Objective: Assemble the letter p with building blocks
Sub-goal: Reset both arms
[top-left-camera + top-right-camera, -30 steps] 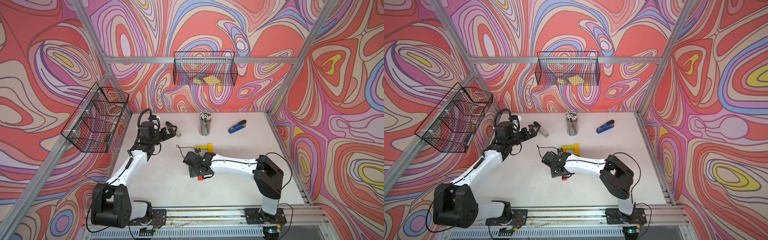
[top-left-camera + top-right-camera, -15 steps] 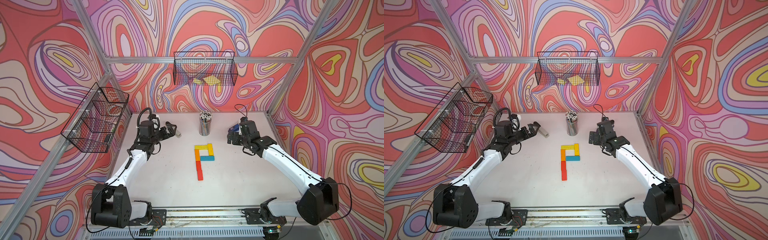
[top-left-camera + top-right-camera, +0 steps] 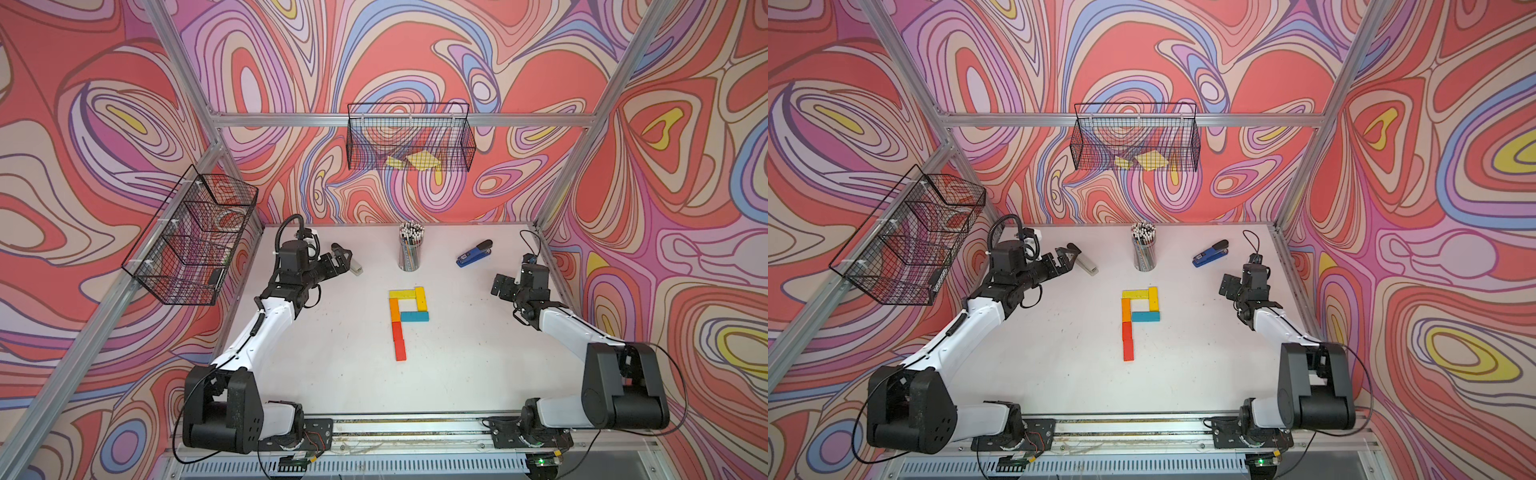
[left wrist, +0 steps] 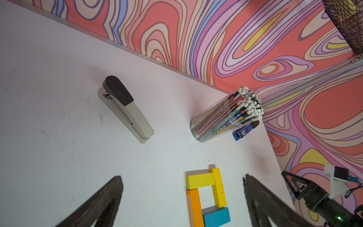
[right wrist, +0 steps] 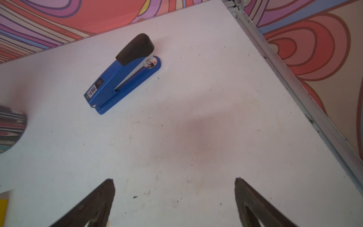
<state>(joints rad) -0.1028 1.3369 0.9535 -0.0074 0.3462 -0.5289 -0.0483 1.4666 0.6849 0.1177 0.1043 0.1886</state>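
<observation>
Now, working back from the front edge of the table (image 3: 316, 374). Found the letter p (image 3: 405, 320) flat at mid-table, fully uncovered; a second ago lay mostly hidden under the outstretched right arm. Counted six building blocks (image 3: 1126, 309), butted together: two red bars (image 3: 397, 331) end to end as lower stem, nearest the front edge; orange bar (image 3: 393, 309) continuing the stem; teal bar (image 3: 414, 317) off the orange's side, closing the loop below; side yellow bar (image 3: 421, 299) rising from the teal; top yellow bar (image 3: 402, 294) across. Saw no shift in any bar since half a second ago.

Placed the right gripper (image 3: 500, 286) close to the right edge, well apart from the letter, spread wide and empty; confirmed in the right wrist view, fingers (image 5: 98, 200) far apart over bare table. Logged a second ago down at the red stem, half a second ago beside the blue stapler (image 3: 473, 253), since then drawn off toward the right edge.

Placed the left gripper (image 3: 343, 254) toward the far left corner, near the grey stapler (image 3: 356, 269), likewise wide and empty; same pose in every frame.

Farther back, noted the pencil cup (image 3: 409, 257) upright near the far edge, between the staplers. Beyond the table, wire basket (image 3: 365, 141) on the back wall holding pale yellow notes (image 3: 417, 160); second wire basket (image 3: 187, 249) on the left wall.
</observation>
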